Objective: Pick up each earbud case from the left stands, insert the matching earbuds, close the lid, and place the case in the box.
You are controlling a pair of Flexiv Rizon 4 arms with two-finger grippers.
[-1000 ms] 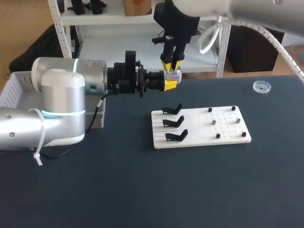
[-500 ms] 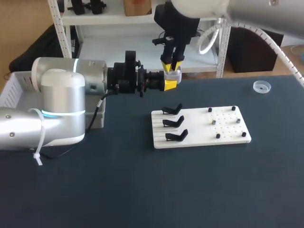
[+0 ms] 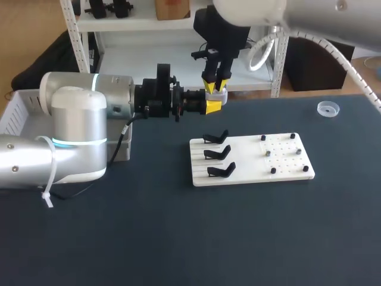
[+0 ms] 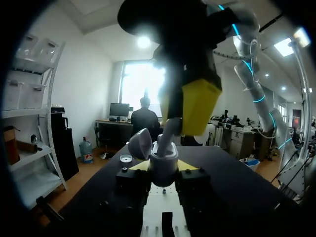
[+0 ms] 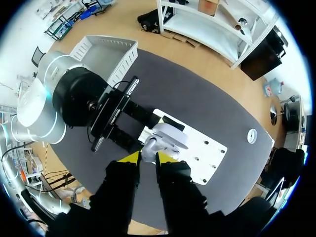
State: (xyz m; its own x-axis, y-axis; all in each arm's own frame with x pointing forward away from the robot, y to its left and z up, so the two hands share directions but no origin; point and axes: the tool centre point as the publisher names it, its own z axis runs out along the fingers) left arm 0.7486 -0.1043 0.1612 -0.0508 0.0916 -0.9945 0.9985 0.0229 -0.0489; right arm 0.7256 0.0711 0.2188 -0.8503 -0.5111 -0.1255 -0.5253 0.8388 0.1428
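- A white rectangular board (image 3: 250, 159) is laid on the dark table (image 3: 178, 238), right of its middle.
- Three black hooked stands (image 3: 216, 153) are set in a column on the board's left part; small dark pieces (image 3: 273, 171) are scattered over its right part.
- A white slatted plastic box (image 3: 15, 110) is placed at the table's left edge.
- A small clear round dish (image 3: 328, 108) is placed near the far right corner, well apart from the board.
- A pale open-lidded earbud case (image 3: 218, 94) is clasped from both sides by the left gripper (image 4: 162, 167), above the table behind the board; the right gripper (image 3: 215, 85) is placed directly over it.

Left tool (image 3: 213, 106) clamped, right tool (image 3: 215, 85) pinched above
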